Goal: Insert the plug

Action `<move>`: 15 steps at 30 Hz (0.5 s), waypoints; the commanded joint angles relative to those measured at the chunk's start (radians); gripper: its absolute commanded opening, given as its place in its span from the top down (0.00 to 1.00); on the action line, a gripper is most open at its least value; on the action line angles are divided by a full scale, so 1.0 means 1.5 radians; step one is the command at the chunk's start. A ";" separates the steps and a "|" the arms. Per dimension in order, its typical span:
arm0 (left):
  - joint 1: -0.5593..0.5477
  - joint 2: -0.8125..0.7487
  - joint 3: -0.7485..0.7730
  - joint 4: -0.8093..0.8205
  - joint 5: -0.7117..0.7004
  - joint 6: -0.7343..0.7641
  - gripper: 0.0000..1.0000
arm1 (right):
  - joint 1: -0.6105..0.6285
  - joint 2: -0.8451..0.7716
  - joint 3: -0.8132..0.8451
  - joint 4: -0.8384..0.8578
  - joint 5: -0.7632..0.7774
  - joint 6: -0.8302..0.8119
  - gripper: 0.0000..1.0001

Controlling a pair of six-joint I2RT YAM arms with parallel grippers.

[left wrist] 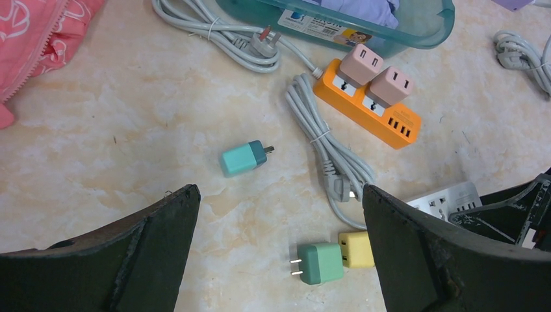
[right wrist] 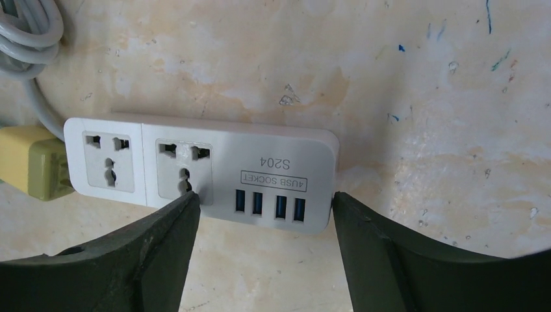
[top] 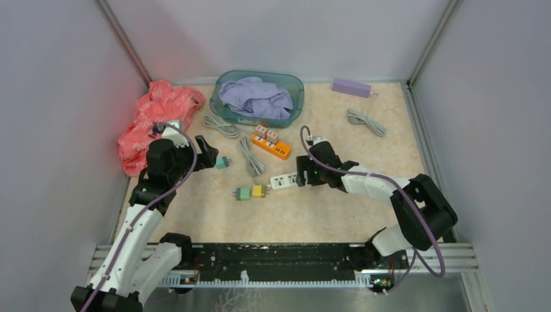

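I'm holding left jaws spread above teal plug (left wrist: 243, 158), right jaws spread over white power strip (right wrist: 273, 156); insertion not begun.

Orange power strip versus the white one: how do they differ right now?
The orange power strip carries two pink adapters; the white power strip has both sockets empty. The open right gripper hangs over the white one; no gripper is at the orange one. Both have a row of USB ports at one end.
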State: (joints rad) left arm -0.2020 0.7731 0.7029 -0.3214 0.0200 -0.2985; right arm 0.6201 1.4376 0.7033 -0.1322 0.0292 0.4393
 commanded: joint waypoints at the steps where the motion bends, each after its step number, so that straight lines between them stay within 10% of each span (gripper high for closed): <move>1: 0.006 0.001 0.001 0.011 0.014 -0.003 0.00 | 0.014 0.004 0.044 -0.012 0.029 -0.064 0.24; 7: 0.007 0.003 0.002 0.012 0.021 -0.001 0.00 | 0.015 -0.027 0.090 -0.093 -0.016 -0.256 0.02; 15: 0.009 -0.002 0.003 0.011 0.021 0.000 0.00 | 0.016 -0.001 0.173 -0.190 -0.115 -0.476 0.01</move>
State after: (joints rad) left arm -0.1997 0.7769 0.7029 -0.3214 0.0387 -0.2985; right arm 0.6334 1.4391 0.8692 -0.3344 -0.0502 -0.0509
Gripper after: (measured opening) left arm 0.997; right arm 0.987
